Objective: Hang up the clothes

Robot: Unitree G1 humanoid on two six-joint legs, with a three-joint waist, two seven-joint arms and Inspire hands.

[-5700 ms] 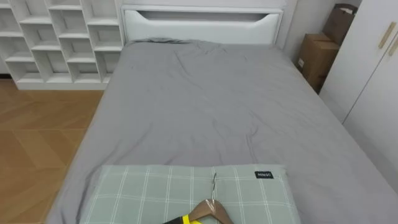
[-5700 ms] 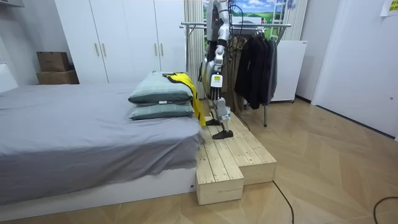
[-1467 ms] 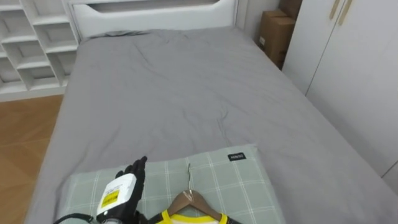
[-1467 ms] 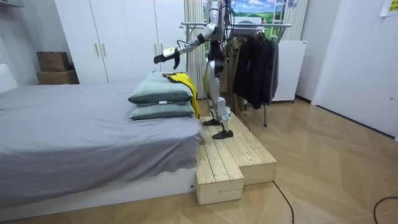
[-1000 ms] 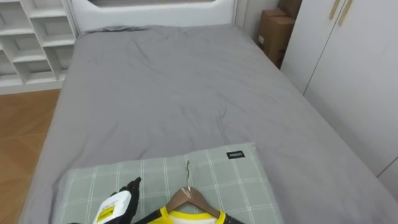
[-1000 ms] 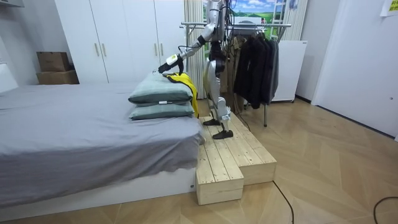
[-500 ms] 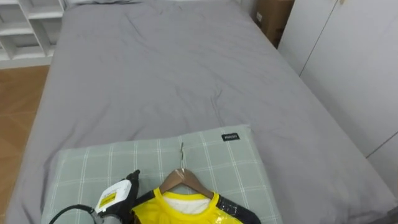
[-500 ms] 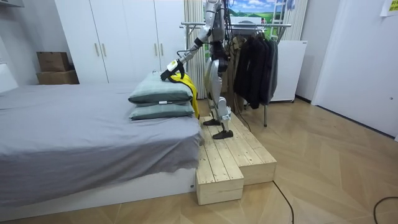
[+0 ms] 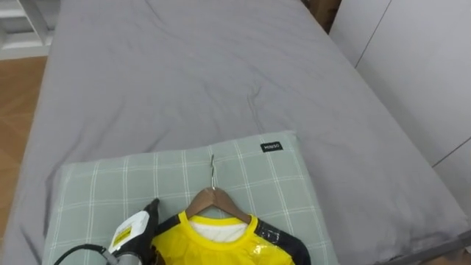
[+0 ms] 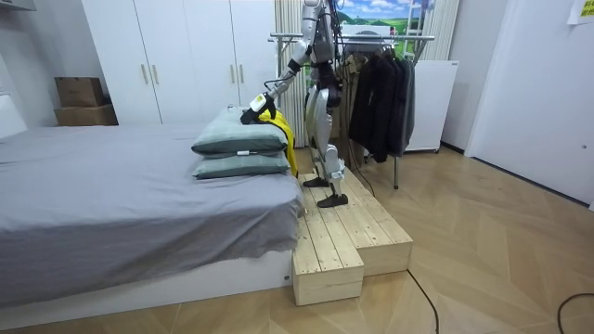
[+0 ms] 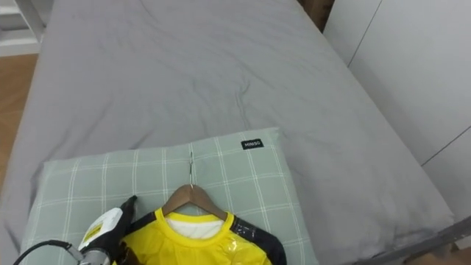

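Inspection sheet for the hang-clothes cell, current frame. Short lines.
Surface: grey bed, sheet lightly creased; green checked pillow at the near end, stacked on a second one in the room view.
Job's things: yellow shirt with dark sleeves, on a wooden hanger, lying flat on the pillow, hook pointing up the bed.
Clutter: nothing seen.
Hands: left hand on the pillow at the shirt's left edge; grip open.
Cables: the robot's own, and black ones on the floor by the platform and further right in the room view.
Surroundings: robot stands on a wooden platform beside the bed; clothes rack with dark clothes behind it; white wardrobes; cardboard boxes.
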